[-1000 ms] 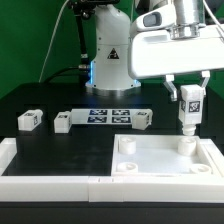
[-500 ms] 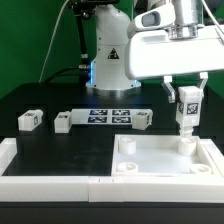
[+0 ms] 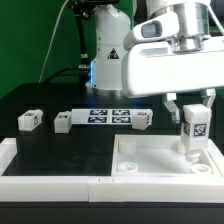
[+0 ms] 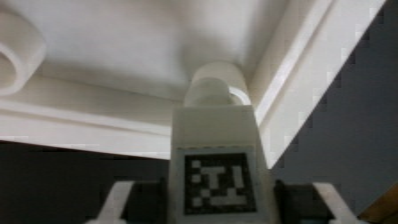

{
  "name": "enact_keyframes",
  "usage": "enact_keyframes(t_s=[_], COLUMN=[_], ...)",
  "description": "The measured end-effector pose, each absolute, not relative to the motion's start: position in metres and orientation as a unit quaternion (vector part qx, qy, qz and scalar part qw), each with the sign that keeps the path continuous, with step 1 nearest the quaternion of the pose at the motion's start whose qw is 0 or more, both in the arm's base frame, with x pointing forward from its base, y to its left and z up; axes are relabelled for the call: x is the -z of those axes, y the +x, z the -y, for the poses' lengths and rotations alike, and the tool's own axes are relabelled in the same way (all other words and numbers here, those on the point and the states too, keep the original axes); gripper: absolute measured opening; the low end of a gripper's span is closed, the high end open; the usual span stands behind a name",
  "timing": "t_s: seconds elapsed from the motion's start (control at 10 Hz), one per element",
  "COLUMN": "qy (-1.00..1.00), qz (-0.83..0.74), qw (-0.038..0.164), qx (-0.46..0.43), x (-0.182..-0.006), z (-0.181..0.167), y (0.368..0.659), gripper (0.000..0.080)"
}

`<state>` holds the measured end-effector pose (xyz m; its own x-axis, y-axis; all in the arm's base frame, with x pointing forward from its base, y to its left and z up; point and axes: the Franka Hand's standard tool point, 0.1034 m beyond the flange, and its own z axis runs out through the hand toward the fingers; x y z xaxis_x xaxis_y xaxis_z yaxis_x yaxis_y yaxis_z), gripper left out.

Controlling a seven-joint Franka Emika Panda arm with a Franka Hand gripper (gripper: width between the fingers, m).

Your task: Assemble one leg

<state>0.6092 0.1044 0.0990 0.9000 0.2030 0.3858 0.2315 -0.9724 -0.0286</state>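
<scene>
Far left at mid-height in the exterior view, a spare leg (image 3: 29, 120) and a second spare leg (image 3: 62, 122) lie on the black table (image 3: 90, 140). Toward the centre lies the marker board (image 3: 108, 115), with a third spare leg (image 3: 141, 120) at its right end. A white rail (image 3: 50, 167) borders the lower left, and the white panel (image 3: 160, 158) fills the lower right. Near the right edge, the gripper (image 3: 193, 112) pinches the leg (image 3: 194, 128) upright over the panel's near right corner. The arm's white housing (image 3: 165, 65) blocks everything above. In the wrist view, the fingers (image 4: 125, 200) flank the tagged leg.
</scene>
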Motion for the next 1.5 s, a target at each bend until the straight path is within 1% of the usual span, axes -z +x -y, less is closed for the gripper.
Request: enact_keyframes(t_s=[0.3,0.5,1.0,1.5], qy=[-0.973,-0.972,-0.970,-0.968], qz=[0.119,0.126,0.128,0.124], qw=[0.039,0.037,0.037,0.034], qx=[0.195,0.197,0.205,0.217], x=[-0.0988,-0.0935,-0.0910,-0.0908], z=[-0.1162,-0.1147,-0.1182,-0.1106], y=[0.6085,0.6089,0.6068,0.6159], gripper=[0.0290,0.0290,0.0290,0.0290])
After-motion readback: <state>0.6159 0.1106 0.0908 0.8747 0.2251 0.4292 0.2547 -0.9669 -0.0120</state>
